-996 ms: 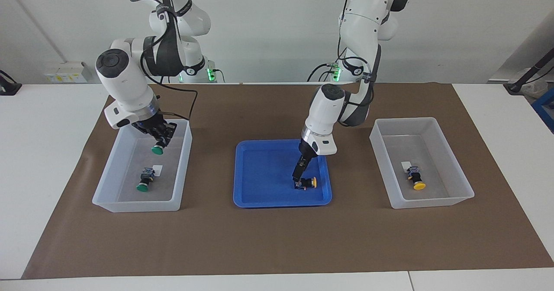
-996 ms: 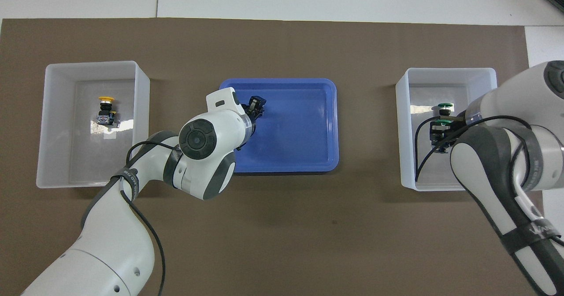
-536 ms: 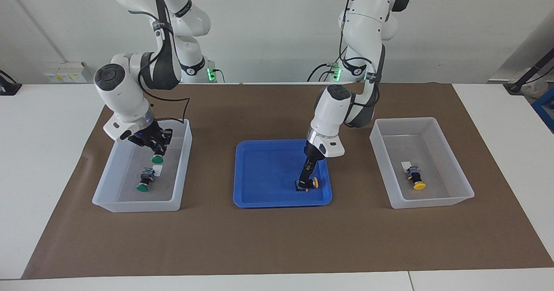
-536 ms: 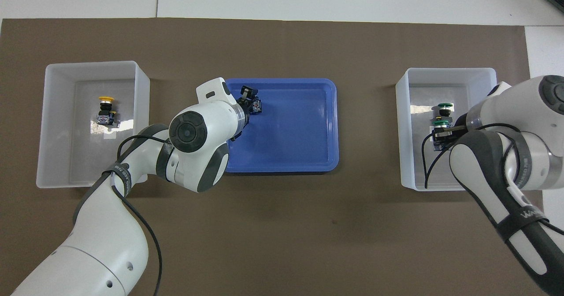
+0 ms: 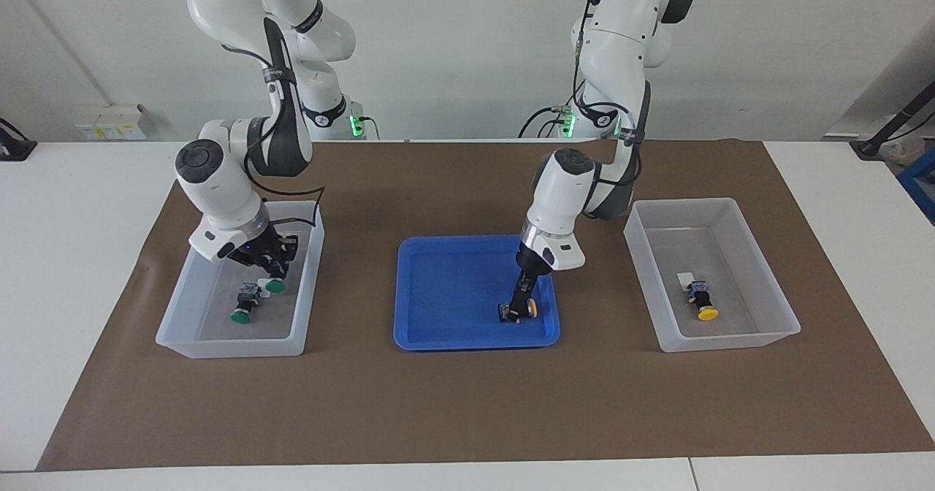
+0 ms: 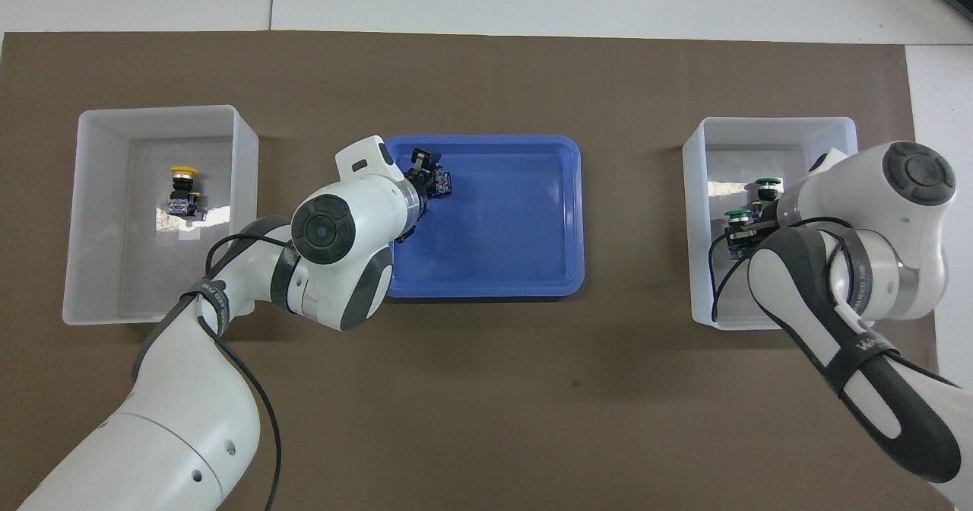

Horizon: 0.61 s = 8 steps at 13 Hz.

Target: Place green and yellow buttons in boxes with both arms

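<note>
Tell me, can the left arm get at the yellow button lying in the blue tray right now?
Probably yes: the left hand is down right at the yellow button in the blue tray, and nothing else in the tray stands in the way.

two cameras cover one worktop [image 5: 467, 418]. the facing view looks from high up across the worktop toward the robots, whose bases stand at its top edge before a pale wall; it is set well back, taking in the whole brown mat [image 5: 467, 403]. the overhead view sits high above the robots' own end and looks steeply down and forward, closer in, so the arms enter from its bottom corners. both share the mat, the blue tray [image 6: 532, 268] and the two white boxes [image 6: 91, 298], turned half a turn between them.
</note>
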{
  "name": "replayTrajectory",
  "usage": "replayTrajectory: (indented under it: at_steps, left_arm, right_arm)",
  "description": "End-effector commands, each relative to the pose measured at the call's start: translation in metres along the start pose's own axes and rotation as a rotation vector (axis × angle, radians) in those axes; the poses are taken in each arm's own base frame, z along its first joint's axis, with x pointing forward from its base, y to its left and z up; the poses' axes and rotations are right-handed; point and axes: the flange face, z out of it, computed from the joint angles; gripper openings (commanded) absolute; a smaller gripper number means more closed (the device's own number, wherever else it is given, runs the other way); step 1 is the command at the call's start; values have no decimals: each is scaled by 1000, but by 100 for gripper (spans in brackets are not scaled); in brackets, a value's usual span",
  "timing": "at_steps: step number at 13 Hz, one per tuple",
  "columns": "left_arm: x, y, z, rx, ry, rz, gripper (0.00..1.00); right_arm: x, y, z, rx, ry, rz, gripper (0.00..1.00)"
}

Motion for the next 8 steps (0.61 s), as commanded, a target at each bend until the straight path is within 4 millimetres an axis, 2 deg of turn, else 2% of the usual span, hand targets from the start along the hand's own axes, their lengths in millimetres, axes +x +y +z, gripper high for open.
replayTrajectory:
  at_steps: [1, 2, 3, 4, 5, 7, 8]
  left_arm:
    - [7, -4, 1, -19, 1, -29, 79]
    - [7, -4, 1, -27, 2, -29, 79]
    - [8, -8, 3, -32, 4, -31, 79]
    - [9, -12, 5, -32, 4, -31, 79]
    - [9, -17, 8, -21, 5, -29, 75]
    - [9, -27, 12, -6, 7, -25, 60]
    - [9, -28, 12, -4, 7, -23, 50]
  right_arm:
    - [-6, 6, 12, -1, -5, -19, 1]
    - [-7, 7, 14, -2, 1, -16, 6]
    - [-7, 7, 13, -2, 0, -12, 36]
    - [-8, 6, 14, -1, -5, -7, 80]
    - [-7, 7, 13, 0, -5, -2, 100]
    - [-7, 15, 1, 0, 14, 44, 100]
    - [-7, 15, -14, -5, 36, 74, 100]
